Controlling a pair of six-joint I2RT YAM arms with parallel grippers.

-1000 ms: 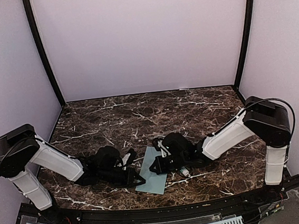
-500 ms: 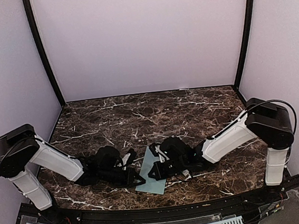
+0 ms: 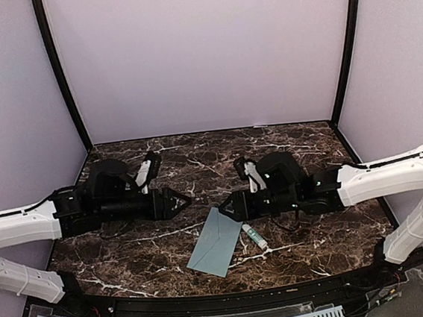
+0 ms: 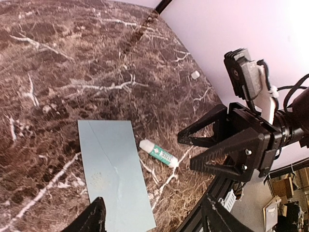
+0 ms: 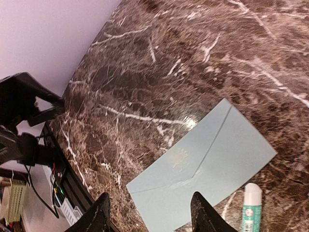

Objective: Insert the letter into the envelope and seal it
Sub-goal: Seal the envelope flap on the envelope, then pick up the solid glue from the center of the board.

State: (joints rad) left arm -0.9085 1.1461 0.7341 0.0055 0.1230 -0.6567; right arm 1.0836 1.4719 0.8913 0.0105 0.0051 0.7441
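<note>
Left pincer (image 3: 185, 201) first: spread wide, nothing between its fingers, hanging above the surface (image 3: 293, 147) and pointing right toward its partner. Its own wrist view shows both fingertips far apart at the bottom edge, with the envelope's corner and dark marble showing in the gap.

Over to the right pincer (image 3: 225, 208): also wide apart and carrying nothing. It's up off the surface and pointing left, so the two pincers face each other nose to nose with a gap between them. The left wrist view catches it side-on, its two black fingers splayed in an open V.

Below and between them lies the envelope (image 3: 214, 242), pale teal, flat on the marble near the front edge, turned at a slant with its long side running from near-left to far-right. The pointed flap side faces up and the flap is folded down; the V crease reads clearly in the right wrist view. Neither pincer touches it.

Just beside its right long edge sits a small glue stick (image 3: 254, 236), white with a green label, lying on its side. Whether it actually touches the paper, I can't tell.
</note>
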